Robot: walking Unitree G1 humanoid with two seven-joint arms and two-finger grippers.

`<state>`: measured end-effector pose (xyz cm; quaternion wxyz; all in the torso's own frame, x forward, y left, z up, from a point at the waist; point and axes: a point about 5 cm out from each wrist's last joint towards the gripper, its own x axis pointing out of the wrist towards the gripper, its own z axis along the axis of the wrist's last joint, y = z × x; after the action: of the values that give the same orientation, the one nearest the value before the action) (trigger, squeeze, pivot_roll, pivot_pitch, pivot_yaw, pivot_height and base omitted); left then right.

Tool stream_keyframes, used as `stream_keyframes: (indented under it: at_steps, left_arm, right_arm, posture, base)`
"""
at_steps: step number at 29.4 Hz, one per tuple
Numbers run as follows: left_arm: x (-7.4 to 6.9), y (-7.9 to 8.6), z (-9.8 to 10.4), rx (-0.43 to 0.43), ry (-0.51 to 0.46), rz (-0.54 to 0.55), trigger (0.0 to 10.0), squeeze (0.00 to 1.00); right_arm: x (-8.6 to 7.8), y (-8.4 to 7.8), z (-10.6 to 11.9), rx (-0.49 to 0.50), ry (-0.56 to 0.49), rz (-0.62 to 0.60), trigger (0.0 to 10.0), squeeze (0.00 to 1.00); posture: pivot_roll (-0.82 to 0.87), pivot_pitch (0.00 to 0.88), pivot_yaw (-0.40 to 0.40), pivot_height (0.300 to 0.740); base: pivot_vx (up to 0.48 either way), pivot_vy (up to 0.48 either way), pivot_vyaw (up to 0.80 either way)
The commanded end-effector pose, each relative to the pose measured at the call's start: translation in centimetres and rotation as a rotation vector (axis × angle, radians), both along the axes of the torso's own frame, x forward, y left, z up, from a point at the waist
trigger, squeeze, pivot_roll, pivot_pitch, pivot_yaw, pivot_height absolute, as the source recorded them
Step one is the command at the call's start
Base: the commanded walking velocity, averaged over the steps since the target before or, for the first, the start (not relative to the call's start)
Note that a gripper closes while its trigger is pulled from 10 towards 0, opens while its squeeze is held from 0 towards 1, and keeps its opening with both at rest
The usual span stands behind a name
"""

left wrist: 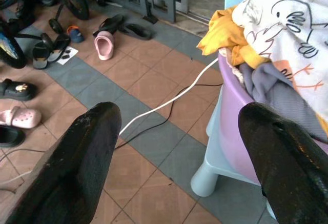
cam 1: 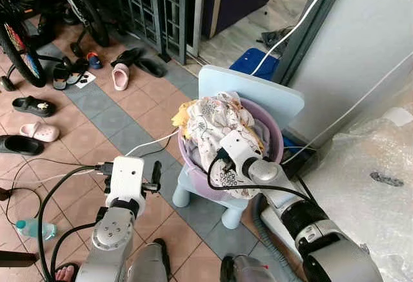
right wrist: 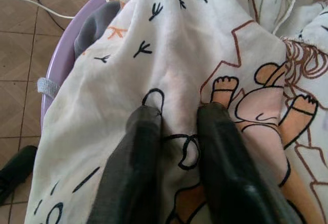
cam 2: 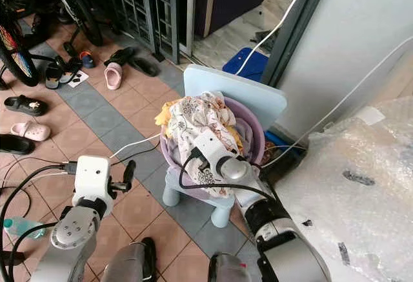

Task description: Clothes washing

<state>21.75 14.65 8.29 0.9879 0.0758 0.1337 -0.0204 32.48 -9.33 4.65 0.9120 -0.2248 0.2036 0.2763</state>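
right gripper [right wrist: 177,131] is down on the printed cloth [cam 1: 210,124], fingers nearly closed with a fold of it pinched between them, right on top of the heap in the purple basin [cam 1: 274,130]. the basin sits on a small blue chair [cam 1: 258,91] on the tiled floor. to do this well, i'd say squeeze firm on that fold, then lift straight up so the yellow cloth [left wrist: 223,32] and grey cloth [left wrist: 279,93] below stay put and the basin doesn't tip off the seat. left gripper [left wrist: 179,147] hangs beside the chair with fingers spread wide, nothing in them. room to move: open tiles on the left, though a white cable [cam 1: 148,143] crosses them; bubble wrap [cam 1: 364,172] crowds the right, and the chair back blocks behind.
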Motion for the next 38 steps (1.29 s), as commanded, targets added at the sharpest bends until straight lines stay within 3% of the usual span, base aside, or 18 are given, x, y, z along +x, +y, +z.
stream_keyframes:
  at_steps: [1, 7, 11, 21, 24, 26, 29, 35, 38]
  left_arm:
    - [0.1, 0.2, -0.1, 0.011, 0.004, 0.009, 10.0, 0.0]
    - [0.9, 0.6, -0.1, 0.047, -0.015, 0.032, 10.0, 0.0]
    - [2.4, 1.6, 0.0, 0.074, -0.019, 0.092, 10.0, 0.0]
    - [4.9, 1.2, 0.2, 0.11, -0.041, 0.037, 10.0, 0.0]
    - [5.5, 0.9, 0.8, 0.116, -0.069, 0.007, 10.0, 0.0]
    - [5.8, 0.7, 1.2, 0.117, -0.092, -0.005, 10.0, 0.0]
    - [5.9, 1.2, 1.0, 0.134, -0.101, 0.036, 10.0, 0.0]
    - [6.0, 1.0, 1.0, 0.137, -0.114, 0.059, 10.0, 0.0]
    - [6.3, 0.4, 0.8, 0.128, -0.104, 0.036, 10.0, 0.0]
  right_arm:
    - [0.2, -0.1, 0.1, 0.039, 0.006, -0.026, 0.0, 0.0]
    - [0.6, 1.2, 1.0, 0.219, 0.019, -0.085, 0.0, 0.0]
    - [1.7, 2.4, 3.3, 0.35, -0.056, -0.134, 0.0, 0.0]
    - [2.5, 2.6, 6.4, 0.59, -0.154, -0.219, 0.0, 0.0]
    - [2.7, 2.9, 9.4, 0.717, -0.254, -0.239, 0.0, 0.0]
    - [2.5, 2.3, 13.6, 0.875, -0.394, -0.269, 0.0, 0.0]
    - [1.9, 1.2, 16.1, 0.907, -0.508, -0.296, 0.0, 0.0]
    - [1.2, -0.8, 18.2, 0.892, -0.616, -0.326, 0.0, 0.0]
    - [1.3, -0.7, 14.4, 0.662, -0.513, -0.308, 0.0, 0.0]
  posture:
    - [0.03, 0.138, -0.077, 0.74]
    - [0.03, 0.11, -0.065, 0.74]
    - [0.02, 0.055, -0.017, 0.74]
    - [-0.01, 0.0, 0.063, 0.74]
    - [0.0, 0.0, 0.085, 0.74]
    - [0.0, 0.0, 0.093, 0.74]
    - [0.0, 0.0, 0.111, 0.74]
    - [-0.01, 0.0, 0.137, 0.74]
    - [-0.02, 0.0, 0.14, 0.74]
  base:
    - [0.0, 0.0, 0.0]
    - [0.0, 0.0, 0.0]
    - [0.0, 0.0, 0.0]
    - [0.0, 0.0, 0.0]
    - [0.0, 0.0, 0.0]
    - [0.0, 0.0, 0.0]
    - [0.0, 0.0, 0.0]
    - [0.0, 0.0, 0.0]
    - [0.0, 0.0, 0.0]
